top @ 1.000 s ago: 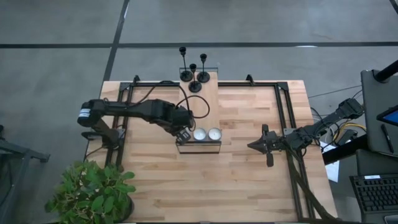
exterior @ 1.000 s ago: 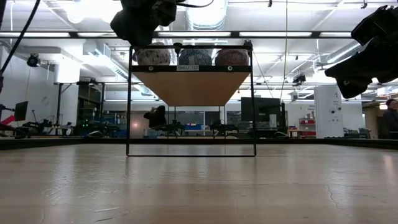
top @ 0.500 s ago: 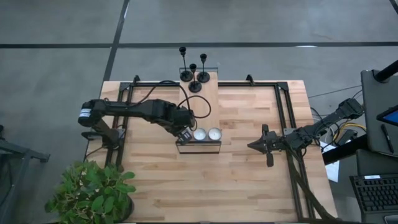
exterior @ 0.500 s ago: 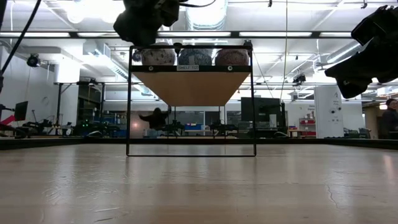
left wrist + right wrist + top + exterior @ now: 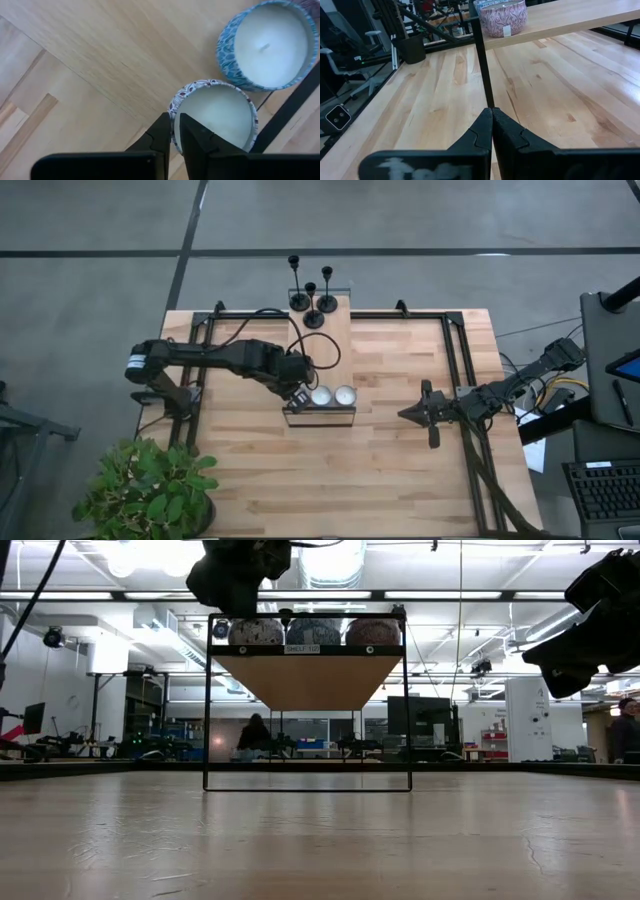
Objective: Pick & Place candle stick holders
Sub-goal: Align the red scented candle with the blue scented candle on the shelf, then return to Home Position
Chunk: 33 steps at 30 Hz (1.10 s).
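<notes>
Operator, note that your left gripper (image 5: 238,580) sits slightly further right in the low view than a second ago, now overlapping the top-left corner of the raised shelf (image 5: 307,648). The person (image 5: 254,735) in the room behind stands differently, arms no longer outstretched.

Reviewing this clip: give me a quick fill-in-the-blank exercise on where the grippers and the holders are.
1. The ___ black candle stick holders stand at one end of the raised shelf, with no gripper near them.
2. The left gripper pinches the rim of a brown-patterned candle tin; the tin next to it is patterned in ___.
3. The right gripper hovers over the table's right side with its fingers ___.

Missing words: three; blue; shut.
</notes>
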Each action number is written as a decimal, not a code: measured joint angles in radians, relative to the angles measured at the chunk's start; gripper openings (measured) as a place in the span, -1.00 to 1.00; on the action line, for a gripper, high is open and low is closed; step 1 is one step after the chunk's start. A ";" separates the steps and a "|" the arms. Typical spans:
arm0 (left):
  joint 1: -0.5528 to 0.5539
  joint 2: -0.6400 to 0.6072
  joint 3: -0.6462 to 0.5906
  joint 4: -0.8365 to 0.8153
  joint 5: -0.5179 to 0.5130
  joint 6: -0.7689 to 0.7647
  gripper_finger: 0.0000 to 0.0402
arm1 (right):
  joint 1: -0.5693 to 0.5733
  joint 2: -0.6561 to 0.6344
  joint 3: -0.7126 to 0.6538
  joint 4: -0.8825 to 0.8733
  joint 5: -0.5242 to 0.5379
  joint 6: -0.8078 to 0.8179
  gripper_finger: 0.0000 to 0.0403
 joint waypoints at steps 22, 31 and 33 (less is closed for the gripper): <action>-0.080 -0.112 0.079 -0.029 0.006 0.057 -0.82 | 0.000 0.000 0.000 0.010 0.000 -0.004 -0.96; -0.351 -0.192 0.016 -0.021 -0.322 0.063 -0.79 | 0.000 0.000 0.000 0.038 0.000 0.095 -0.96; -0.412 -0.200 -0.032 -0.007 -0.364 0.064 -0.79 | 0.000 0.000 0.000 0.038 0.000 0.095 -0.96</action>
